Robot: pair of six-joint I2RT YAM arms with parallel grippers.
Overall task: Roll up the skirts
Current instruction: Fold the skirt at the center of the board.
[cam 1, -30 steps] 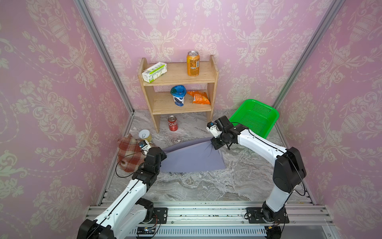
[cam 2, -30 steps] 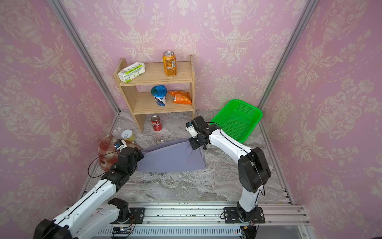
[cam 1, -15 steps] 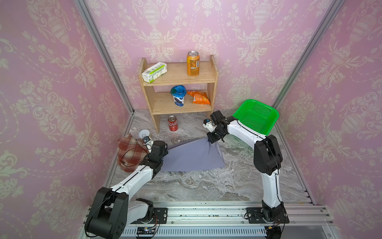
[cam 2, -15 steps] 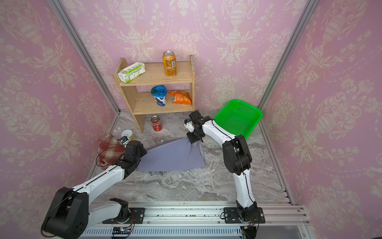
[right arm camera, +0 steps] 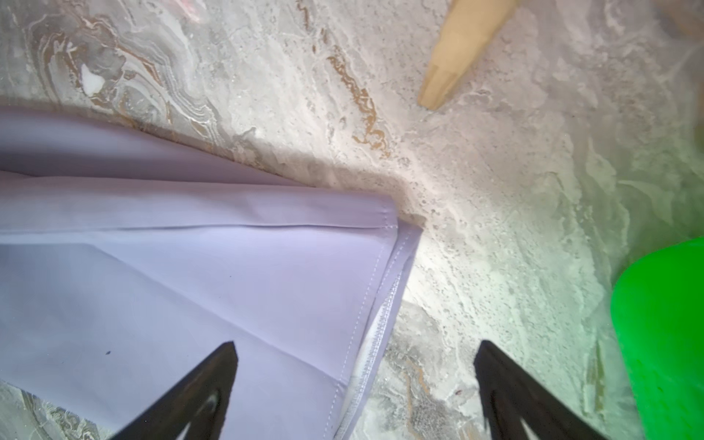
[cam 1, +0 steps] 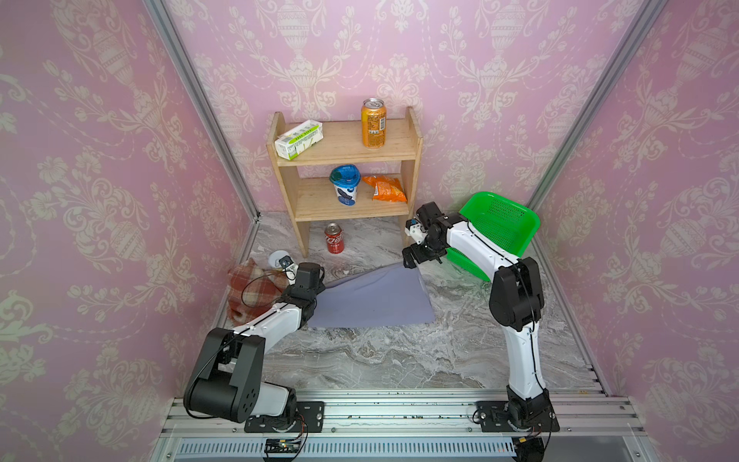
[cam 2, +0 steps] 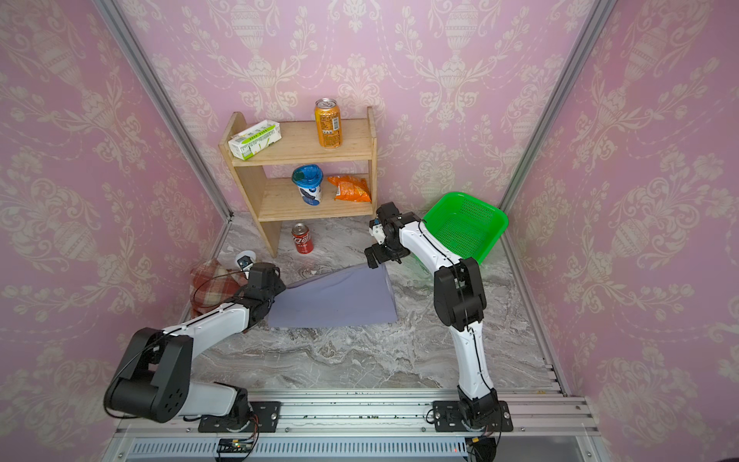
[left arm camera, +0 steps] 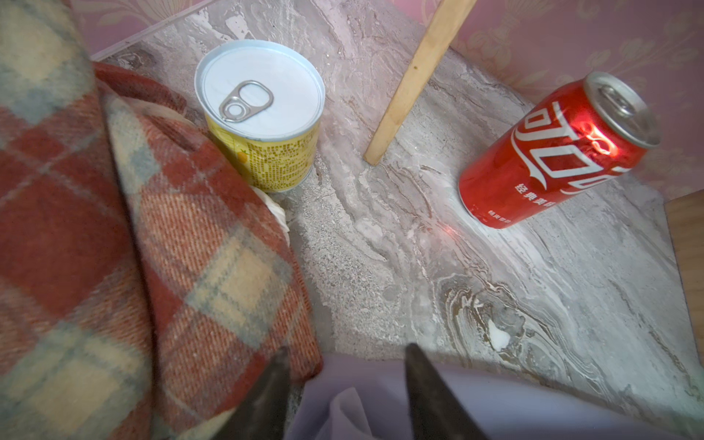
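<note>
**Both grippers stand open over the flat lavender skirt**

We see the lavender-grey skirt point(cam 1: 372, 296) lying flat and unrolled on the marble table point(cam 1: 380, 360), between the two arms. The right gripper point(right arm camera: 356, 344) hangs over its far corner, near the green basket point(cam 1: 500, 224). In the right wrist view its fingers are spread wide with nothing clamped, and only their tips are in frame. The left gripper point(left arm camera: 346, 350) is at the opposite corner, fingers apart, with cloth lying under the gap. There the cloth is blurred and cut off by the picture's edge, and in both top views the wrist hides this gripper. The plaid skirt point(cam 1: 248, 284) is bunched by the left wall, partly behind the left arm, so we cannot trace its outline. A yellow tin point(left arm camera: 263, 114) sits just beside it.
</note>
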